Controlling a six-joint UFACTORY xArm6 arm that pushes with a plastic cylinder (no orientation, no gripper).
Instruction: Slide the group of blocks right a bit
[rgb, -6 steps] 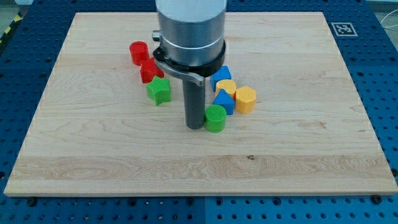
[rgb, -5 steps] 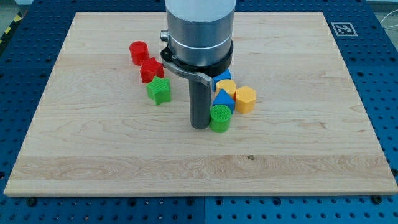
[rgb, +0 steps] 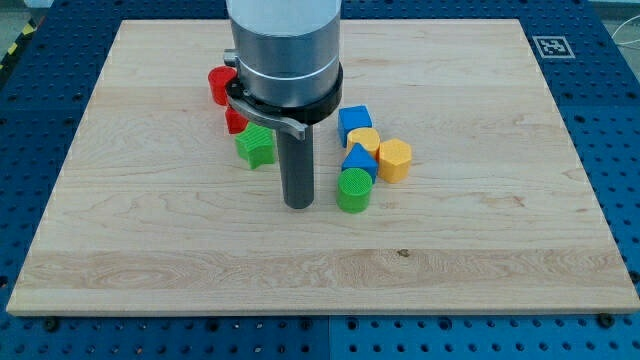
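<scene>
My tip (rgb: 299, 205) rests on the wooden counter (rgb: 480, 240), just left of the green cylinder (rgb: 352, 190) with a gap between them; the arm ends in a bare rod, no gripper, holding nothing. Right of it cluster the blue cube (rgb: 354, 122), yellow block (rgb: 364, 139), blue block (rgb: 360, 160) and yellow hexagonal block (rgb: 395, 159). To the far left sit a green star-like block (rgb: 255, 146) and two partly hidden red blocks (rgb: 219, 83).

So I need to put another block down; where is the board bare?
Bare: the wooden board right of the yellow hexagon, and below the green cylinder and my tip. Crowded: around the green star and blue cube.
</scene>
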